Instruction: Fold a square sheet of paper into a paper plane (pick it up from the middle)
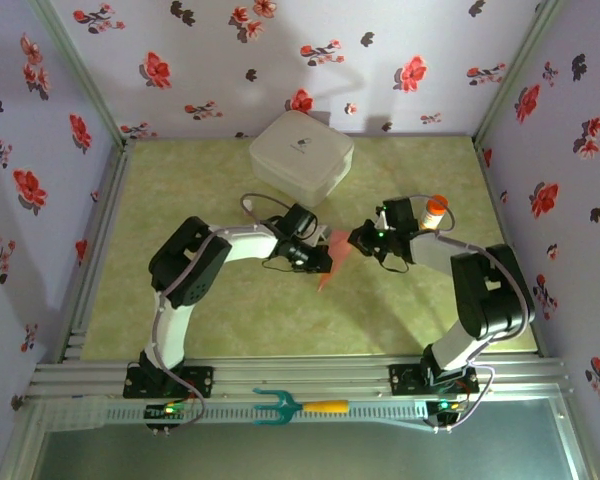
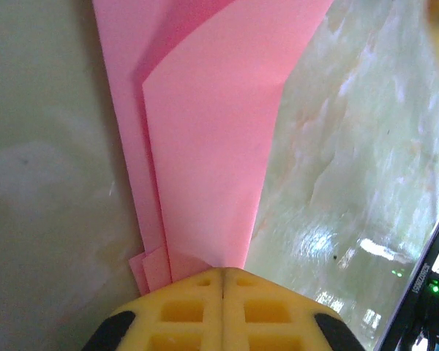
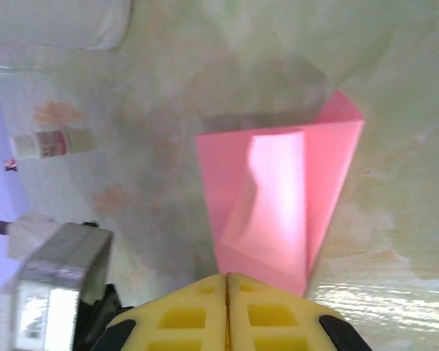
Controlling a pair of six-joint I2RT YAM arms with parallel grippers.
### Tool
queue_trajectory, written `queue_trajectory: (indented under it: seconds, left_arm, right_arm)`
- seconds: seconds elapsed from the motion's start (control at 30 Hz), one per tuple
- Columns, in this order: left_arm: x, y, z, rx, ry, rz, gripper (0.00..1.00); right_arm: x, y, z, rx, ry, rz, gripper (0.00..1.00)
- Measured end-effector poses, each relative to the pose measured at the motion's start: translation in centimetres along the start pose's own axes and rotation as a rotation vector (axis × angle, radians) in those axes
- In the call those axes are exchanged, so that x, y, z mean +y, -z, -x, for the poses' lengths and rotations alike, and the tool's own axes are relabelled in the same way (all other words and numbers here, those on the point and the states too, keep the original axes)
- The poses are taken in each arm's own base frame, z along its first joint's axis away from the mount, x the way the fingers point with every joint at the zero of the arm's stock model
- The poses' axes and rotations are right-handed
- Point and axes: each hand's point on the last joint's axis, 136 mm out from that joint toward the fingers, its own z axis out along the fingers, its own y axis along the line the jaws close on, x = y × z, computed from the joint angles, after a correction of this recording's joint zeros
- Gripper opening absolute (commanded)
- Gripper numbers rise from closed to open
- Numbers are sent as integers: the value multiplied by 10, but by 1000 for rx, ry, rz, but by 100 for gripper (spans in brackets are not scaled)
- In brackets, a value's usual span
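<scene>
Two robot arms meet over the middle of a pale green marbled bench [image 1: 230,310], just in front of a white rounded box [image 1: 300,152] that sits at the back.

The left end effector [image 2: 223,274] is clenched. Its yellow fingers [image 2: 183,311] are pressed together with no gap, and they pinch the narrow end of a pink paper plane [image 2: 205,146]. Several folded layers fan upward and away from the grip.

The right end effector [image 3: 227,278] is clenched too. Its yellow fingers [image 3: 278,318] are empty, just above and short of the same paper, which here shows a raised, curled fold down its middle and a pointed corner at the upper right.

From above, the paper plane [image 1: 327,272] is a slim pink wedge in front of the box, held by the left end effector only, with its tip pointing toward the arm bases. It is hard to tell from above whether the tip touches the bench.

The left arm [image 1: 185,265] rises from its base, bends at a dark elbow to the front left of the box, and stretches its white forearm rightward toward the paper. The right arm [image 1: 490,290] mirrors it, with its elbow to the front right of the box and its forearm reaching leftward.

An orange-capped bottle [image 1: 435,212] stands to the right of the box, just behind the right forearm.
</scene>
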Motion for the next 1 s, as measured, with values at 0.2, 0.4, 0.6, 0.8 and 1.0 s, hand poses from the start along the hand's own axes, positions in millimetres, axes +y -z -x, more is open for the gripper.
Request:
queue_trajectory:
  seconds: [0.2,0.4,0.6,0.8,1.0]
  left_arm:
    - [0,0,-1,-1,0,-1,0]
    - [0,0,-1,-5,-3,-4,0]
    - [-1,0,0,-9,-7,-10,0]
    - [-1,0,3,-23,-14,-9,0]
    - [-1,0,3,-24,-15,-10,0]
  right_arm:
    - [7,-15,-26,70,65,-2,7]
    - [-9,-33,-33,122,71,-52,6]
    - [-24,-39,-20,147,68,-67,6]
    - [-24,-41,-11,181,32,-4,7]
    - [-25,-41,1,163,18,3,7]
